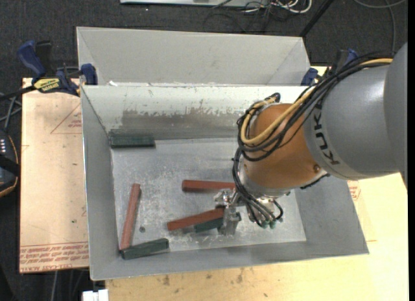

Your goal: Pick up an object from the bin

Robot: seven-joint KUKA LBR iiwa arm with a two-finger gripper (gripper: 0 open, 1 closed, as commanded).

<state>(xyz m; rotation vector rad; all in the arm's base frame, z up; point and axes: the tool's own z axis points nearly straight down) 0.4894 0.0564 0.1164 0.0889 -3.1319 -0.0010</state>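
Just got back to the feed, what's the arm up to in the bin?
The arm's gripper is down near the bin floor, at the right end of a red-brown bar with a short dark green bar beside it. A second red-brown bar lies just behind. Nothing looks lifted yet; whether it has a grip is unclear.

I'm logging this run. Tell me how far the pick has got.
Done: the gripper is low in the bin, at the right end of a red-brown bar with a short dark green piece beside it. In hand: nothing is visibly lifted; both lie on the floor. Left: securing one and lifting it out.
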